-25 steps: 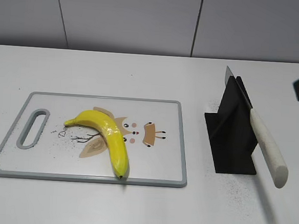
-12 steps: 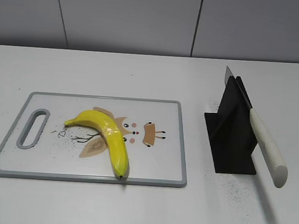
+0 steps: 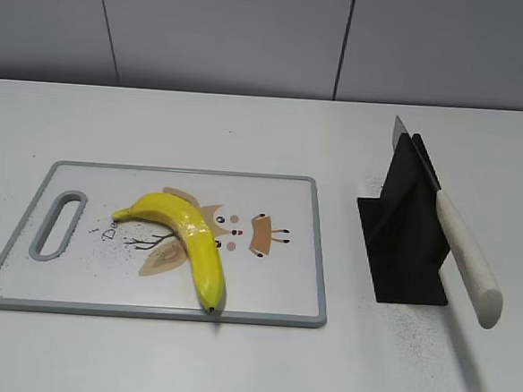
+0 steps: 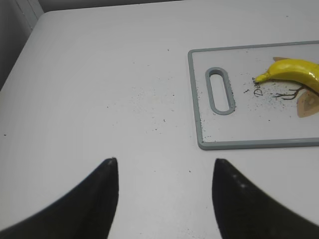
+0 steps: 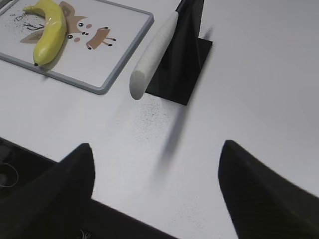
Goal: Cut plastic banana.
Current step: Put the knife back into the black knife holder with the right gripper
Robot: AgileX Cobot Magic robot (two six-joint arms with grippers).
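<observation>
A yellow plastic banana point(image 3: 187, 237) lies on a white cutting board with a grey rim point(image 3: 320, 263), left of centre. It also shows in the left wrist view point(image 4: 294, 70) and the right wrist view point(image 5: 50, 29). A knife with a white handle point(image 3: 468, 255) rests slanted in a black stand point(image 3: 402, 242) on the right; the handle point(image 5: 152, 52) and stand point(image 5: 187, 55) show in the right wrist view. My left gripper point(image 4: 164, 167) is open and empty over bare table left of the board. My right gripper point(image 5: 157, 152) is open and empty near the table's front edge, short of the knife handle. Neither gripper shows in the exterior view.
The board point(image 4: 199, 104) has a slot handle point(image 4: 220, 90) at its left end and a cartoon print. Dark specks dot the white table. A grey wall stands behind. The table's front edge point(image 5: 124, 219) runs below the right gripper.
A dark part of the right arm at the right edge of the exterior view one second ago has left the view. Banana, board and knife have not moved.
</observation>
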